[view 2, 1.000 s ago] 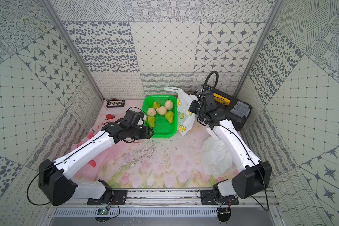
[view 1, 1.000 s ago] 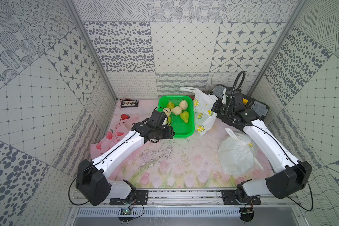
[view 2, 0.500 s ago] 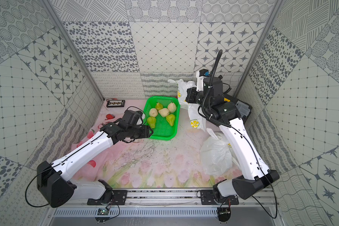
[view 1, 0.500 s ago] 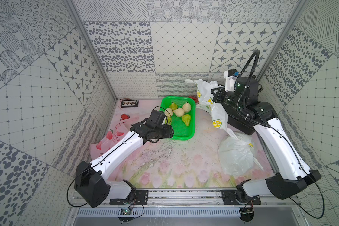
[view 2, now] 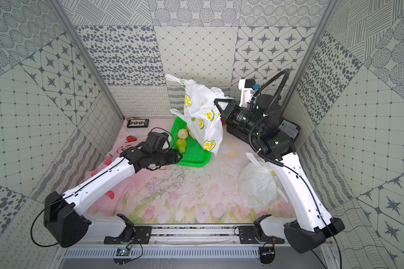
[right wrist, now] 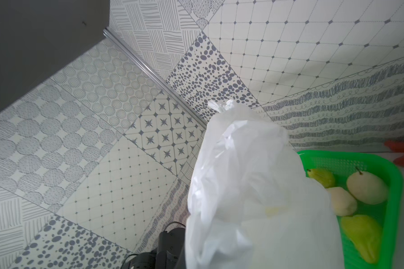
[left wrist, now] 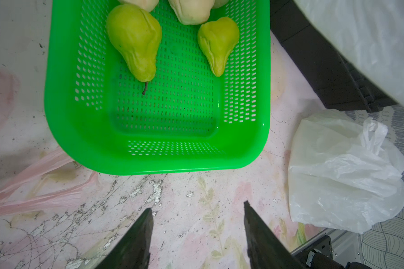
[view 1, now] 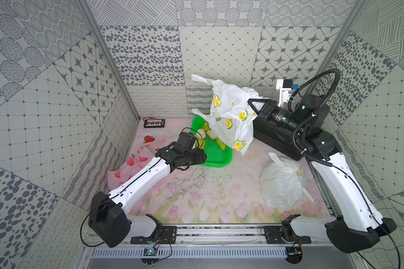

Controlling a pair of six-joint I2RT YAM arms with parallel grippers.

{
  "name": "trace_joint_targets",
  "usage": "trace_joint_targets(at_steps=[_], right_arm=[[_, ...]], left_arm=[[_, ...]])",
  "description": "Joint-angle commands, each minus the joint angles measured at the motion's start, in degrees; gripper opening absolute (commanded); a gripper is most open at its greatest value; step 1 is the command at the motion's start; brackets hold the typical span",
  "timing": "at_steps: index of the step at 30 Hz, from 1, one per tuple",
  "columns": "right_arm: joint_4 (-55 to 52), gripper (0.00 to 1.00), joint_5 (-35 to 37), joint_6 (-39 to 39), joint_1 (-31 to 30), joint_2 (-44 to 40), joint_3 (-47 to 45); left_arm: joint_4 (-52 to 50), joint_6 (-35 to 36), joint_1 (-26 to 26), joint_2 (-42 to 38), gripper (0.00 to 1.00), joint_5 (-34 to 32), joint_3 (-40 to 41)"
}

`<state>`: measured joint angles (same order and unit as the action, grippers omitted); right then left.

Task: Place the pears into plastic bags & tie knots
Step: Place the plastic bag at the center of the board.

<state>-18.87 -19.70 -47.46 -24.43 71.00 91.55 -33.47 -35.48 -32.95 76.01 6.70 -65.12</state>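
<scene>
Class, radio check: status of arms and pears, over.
Left gripper open, empty, near basket. Right gripper shut on lemon-print bag, aloft. Pears in basket. Bag overhangs basket.

A green perforated basket (view 1: 219, 163) sits by the flowered desk's (view 1: 208, 200) far edge. A small black device (view 1: 154, 122) occupies the far-left corner, a black case (view 1: 271, 139) the far-right.

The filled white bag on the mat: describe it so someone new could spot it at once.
From the green basket, look toward the right arm. Beside its white forearm lies the filled white bag, bulging, top gathered shut. Unlike the lemon-print bag hanging above the basket and the flat pink bag, it sits full on the mat.
</scene>
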Motion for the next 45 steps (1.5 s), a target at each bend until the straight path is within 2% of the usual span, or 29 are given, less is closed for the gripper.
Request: trace_joint_targets(at_steps=[1, 5, 10, 14, 17, 22, 23, 26, 30, 32, 36, 39, 42, 45], right_arm=[[10.6, 0.0, 6.08, -16.07, -1.12, -3.59, -12.51], [10.07, 0.04, 13.56, -21.6, -3.64, -6.36, -27.15], [7.37, 0.08, 27.0, -22.9, -12.68, -7.81, -43.64], [10.13, 0.07, 30.86, -24.88, -18.73, -8.8, -54.19], [10.0, 0.07, 33.43, -25.33, -23.04, -10.03, -57.61], [9.38, 0.11, 34.62, -24.36, -26.22, -8.74, -60.01], [9.61, 0.15, 34.15, -24.07, -25.97, -8.09, -60.17], [9.25, 0.33, 32.1, -19.96, -23.99, -7.08, -58.85], [7.0, 0.6, 25.34, -14.33, -19.55, -6.78, -57.43], [3.7, 0.69, 22.0, -11.83, -16.4, -6.84, -56.6], [-1.17, 0.85, 20.08, -4.19, -10.92, -10.51, -54.23], [-5.16, 0.86, 19.05, 2.04, -7.95, -9.78, -49.37], [-7.22, 0.85, 18.16, 6.54, -7.48, -5.94, -43.84], [-6.88, 0.8, 16.75, 8.57, -7.7, -1.43, -39.82]], left_arm=[[2.39, -1.79, 2.82, -3.12, 0.63, -2.27, 1.4], [0.87, -4.75, 8.07, -6.98, 0.63, -2.71, 4.1], [-1.73, -5.6, 11.76, -9.73, 0.63, -3.73, 7.58], [-5.97, -3.36, 13.96, -9.45, 0.65, -5.14, 7.28], [-7.21, -1.71, 17.62, -9.17, 0.66, -3.59, 5.54], [-4.59, 0.18, 18.97, -6.3, 0.69, 2.37, 0.59], [-4.03, 0.34, 18.89, -5.17, 0.69, 3.97, -0.12], [-2.64, 0.85, 17.66, -2.04, 0.69, 6.83, -1.54], [-4.84, 3.37, 15.94, 0.53, 0.69, 2.88, -5.77], [-8.82, 5.24, 15.33, 2.18, 0.69, -1.0, -9.48], [-13.27, 6.22, 15.13, 2.59, 0.68, -6.06, -12.95], [-12.92, 6.04, 14.33, 1.46, 0.67, -6.7, -13.33], [-12.78, 6.98, 10.5, 2.27, 0.67, -7.33, -15.69], [-8.74, 7.12, 5.95, 4.06, 0.67, -2.88, -16.12]])
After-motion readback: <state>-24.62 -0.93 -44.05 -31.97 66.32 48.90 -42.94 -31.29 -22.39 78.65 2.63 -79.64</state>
